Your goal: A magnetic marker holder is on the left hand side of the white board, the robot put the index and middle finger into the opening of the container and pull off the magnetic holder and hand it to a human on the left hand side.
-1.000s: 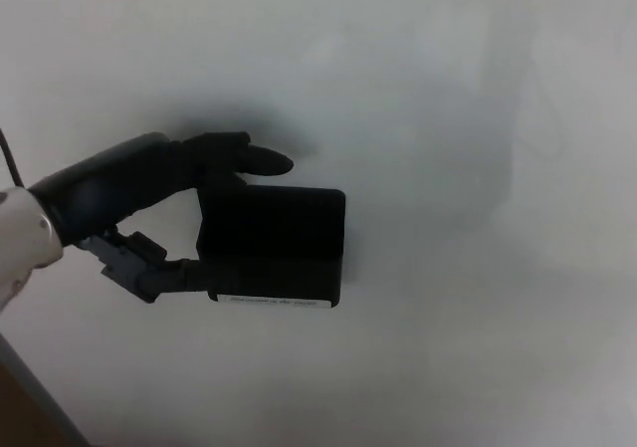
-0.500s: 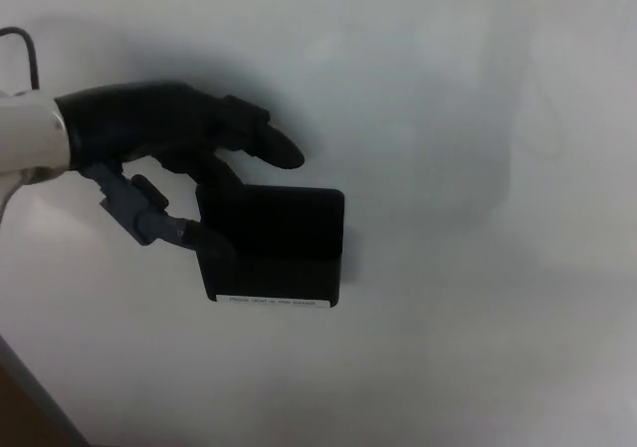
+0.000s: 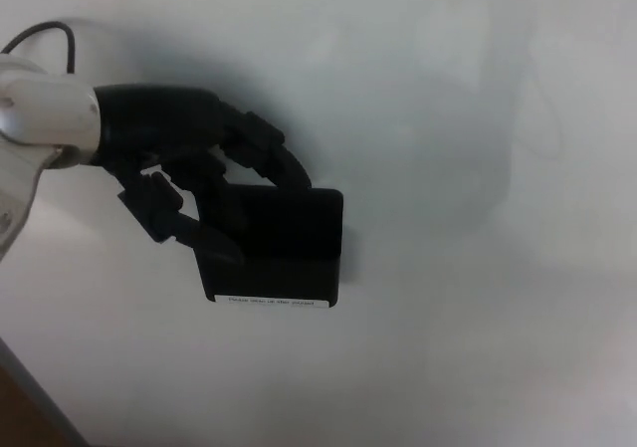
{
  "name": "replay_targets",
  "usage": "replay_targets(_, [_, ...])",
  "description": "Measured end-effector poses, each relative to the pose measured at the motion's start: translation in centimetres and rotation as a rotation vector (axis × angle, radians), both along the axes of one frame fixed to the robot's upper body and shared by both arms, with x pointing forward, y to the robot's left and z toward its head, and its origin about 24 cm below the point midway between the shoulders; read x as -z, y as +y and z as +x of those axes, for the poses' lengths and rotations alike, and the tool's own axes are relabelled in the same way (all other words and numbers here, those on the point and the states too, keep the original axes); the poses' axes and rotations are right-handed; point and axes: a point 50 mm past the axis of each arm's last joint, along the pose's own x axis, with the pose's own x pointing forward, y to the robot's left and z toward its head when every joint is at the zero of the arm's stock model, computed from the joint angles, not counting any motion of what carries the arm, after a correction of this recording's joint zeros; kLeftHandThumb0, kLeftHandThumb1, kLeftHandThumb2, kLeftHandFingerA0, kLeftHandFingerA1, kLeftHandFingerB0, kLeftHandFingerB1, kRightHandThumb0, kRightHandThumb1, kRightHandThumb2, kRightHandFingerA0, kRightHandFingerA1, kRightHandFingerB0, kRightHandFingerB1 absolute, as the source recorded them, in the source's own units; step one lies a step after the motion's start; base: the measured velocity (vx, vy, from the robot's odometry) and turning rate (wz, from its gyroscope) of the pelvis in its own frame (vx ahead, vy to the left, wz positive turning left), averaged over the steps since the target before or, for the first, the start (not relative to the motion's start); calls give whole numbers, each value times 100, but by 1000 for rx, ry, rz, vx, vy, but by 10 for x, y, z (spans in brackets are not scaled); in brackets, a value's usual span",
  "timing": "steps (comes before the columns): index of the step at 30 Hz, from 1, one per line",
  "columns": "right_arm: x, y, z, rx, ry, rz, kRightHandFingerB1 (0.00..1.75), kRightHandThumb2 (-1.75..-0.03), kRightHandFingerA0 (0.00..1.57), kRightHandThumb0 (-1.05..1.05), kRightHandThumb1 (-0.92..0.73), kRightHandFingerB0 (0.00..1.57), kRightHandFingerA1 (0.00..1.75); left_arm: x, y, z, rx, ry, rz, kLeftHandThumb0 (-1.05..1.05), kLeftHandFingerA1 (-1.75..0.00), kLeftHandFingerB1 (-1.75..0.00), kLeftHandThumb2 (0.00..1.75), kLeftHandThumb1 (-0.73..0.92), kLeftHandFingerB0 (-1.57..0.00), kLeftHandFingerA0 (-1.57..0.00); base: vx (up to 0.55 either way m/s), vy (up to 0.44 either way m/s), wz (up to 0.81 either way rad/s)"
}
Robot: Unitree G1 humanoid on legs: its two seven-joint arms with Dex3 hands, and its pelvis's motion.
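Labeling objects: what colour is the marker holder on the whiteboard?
Black, with a thin white label strip along its bottom edge: marker holder, head view.

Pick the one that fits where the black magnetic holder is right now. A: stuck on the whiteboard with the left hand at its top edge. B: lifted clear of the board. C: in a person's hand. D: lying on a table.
A: the magnetic holder sits flat on the whiteboard, with the left hand reaching down to its top edge; no person shows.

marker holder [image 3: 279, 243] — matt black plastic, white paper label | whiteboard [image 3: 478, 118] — smooth, faintly glossy | robot hand [image 3: 189, 158] — matt black
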Motion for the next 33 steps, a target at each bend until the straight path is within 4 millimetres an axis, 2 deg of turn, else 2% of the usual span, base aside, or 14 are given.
replay_targets(13, [0, 0, 1, 0, 0, 1, 44, -63, 78, -48, -65, 55, 51, 9, -10, -2, 11, 19, 46, -76, -38, -32, 58, 55, -33, -46, 0, 0, 0])
replay_targets(14, [0, 0, 1, 0, 0, 1, 45, -64, 78, -49, -64, 54, 51, 10, -11, -2, 14, 20, 48, -81, -46, -40, 82, 46, -27, -36, 0, 0, 0])
replay_targets(17, [0, 0, 1, 0, 0, 1, 44, -63, 78, -48, -65, 55, 51, 14, -15, -3, 22, 20, 67, -81, -44, -39, 80, 46, -24, -31, 0, 0, 0])
replay_targets(18, [0, 0, 1, 1, -1, 1, 44, -63, 79, -49, -65, 55, 51, 15, -16, -3, 23, 20, 71, -79, -34, -29, 58, 56, -25, -28, 0, 0, 0])
replay_targets(19, [0, 0, 1, 1, -1, 2, 44, -63, 79, -49, -65, 55, 51, 16, -17, -3, 24, 19, 75, -79, -34, -29, 58, 56, -25, -28, 0, 0, 0])
replay_targets(20, [0, 0, 2, 0, -1, 2, 44, -62, 78, -48, -65, 55, 51, 17, -19, -3, 26, 19, 83, -80, -42, -37, 80, 46, -18, -22, 0, 0, 0])
replay_targets(23, [0, 0, 2, -1, -3, 2, 44, -63, 78, -48, -65, 55, 51, 19, -24, -5, 36, 15, 95, -80, -44, -37, 82, 47, -14, -25, 0, 0, 0])
replay_targets(24, [-1, 0, 2, -1, -3, 2, 45, -63, 78, -49, -64, 55, 51, 19, -25, -5, 37, 12, 97, -77, -37, -27, 58, 57, -17, -42, 0, 0, 0])
replay_targets(25, [-1, 0, 2, -1, -3, 2, 44, -63, 79, -50, -64, 55, 51, 19, -25, -6, 37, 11, 97, -79, -46, -36, 84, 47, -7, -30, 0, 0, 0])
replay_targets(27, [-1, 0, 2, -2, -3, 2, 45, -64, 79, -49, -65, 55, 51, 21, -27, -7, 37, 15, 99, -79, -45, -31, 84, 47, -7, -20, 0, 0, 0])
replay_targets(30, [-1, 1, 2, -5, -3, 1, 44, -63, 79, -49, -65, 55, 51, 23, -30, -8, 40, 19, 106, -82, -45, -28, 85, 49, -5, -20, 0, 0, 0])
replay_targets(31, [0, 1, 2, -7, -2, 0, 45, -64, 79, -49, -64, 56, 51, 25, -31, -9, 41, 24, 112, -38, -48, -49, 89, 23, 0, 0, 0, 0, 0])
replay_targets(32, [0, 1, 2, -7, -2, 0, 43, -61, 83, -46, -70, 59, 48, 25, -31, -10, 41, 25, 112, -72, -40, -24, 86, 44, -8, -1, 0, 0, 0])
replay_targets(33, [0, 1, 1, -8, 1, -2, 43, -61, 83, -46, -70, 59, 48, 27, -32, -11, 43, 29, 115, -72, -40, -24, 86, 44, -8, -1, 0, 0, 0])
